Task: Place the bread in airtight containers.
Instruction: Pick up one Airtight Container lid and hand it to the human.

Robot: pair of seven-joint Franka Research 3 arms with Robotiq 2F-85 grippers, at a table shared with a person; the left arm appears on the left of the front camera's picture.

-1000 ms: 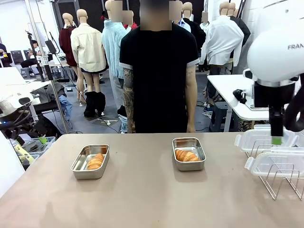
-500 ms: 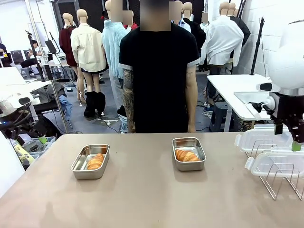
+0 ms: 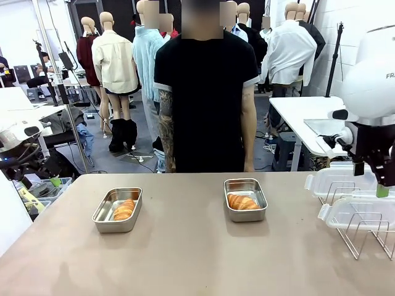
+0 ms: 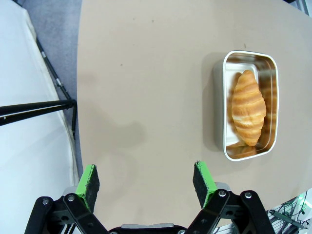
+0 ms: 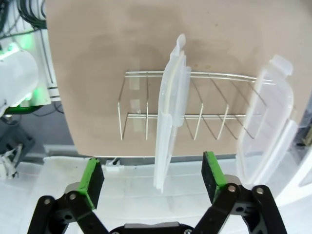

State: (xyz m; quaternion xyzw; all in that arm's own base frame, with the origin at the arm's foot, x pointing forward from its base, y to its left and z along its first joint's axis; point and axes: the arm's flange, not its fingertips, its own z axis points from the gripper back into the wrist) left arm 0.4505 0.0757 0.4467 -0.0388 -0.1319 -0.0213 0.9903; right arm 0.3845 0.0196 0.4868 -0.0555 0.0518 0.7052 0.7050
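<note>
Two steel tins sit on the table point(image 3: 197, 265), well apart, in front of a person point(image 3: 207, 92) who stands at the far side with arms hanging down. The left tin point(image 3: 102, 214) holds the left croissant point(image 3: 124, 209). The right tin point(image 3: 245, 183) holds the right croissant point(image 3: 242, 201). Both tins are uncovered and each croissant lies flat on the bottom of its tin.

At the table's right end stands a wire rack point(image 3: 364, 237) with two clear lids in it. The far lid point(image 3: 336, 182) and the near lid point(image 3: 358, 213) both lean up on edge between the wires.

The right tool point(image 3: 371, 179) hangs just above those lids, pointing down, with its green pads spread as wide as they go and nothing between them in a grip. From its own wrist view, the right tool point(image 5: 152, 168) looks straight down on the rack point(image 5: 209, 117). One lid point(image 5: 170, 112) is lined up edge-on between the fingers, and the other lid point(image 5: 268, 126) lies off to one side. I cannot tell whether a pad touches a lid.

The left tool point(image 4: 145, 170) is likewise wide open and empty, held high over bare table. A tin point(image 4: 249, 53) with a croissant point(image 4: 248, 114) in it lies ahead and off to one side, well clear of the fingers. That is the left tin.
</note>
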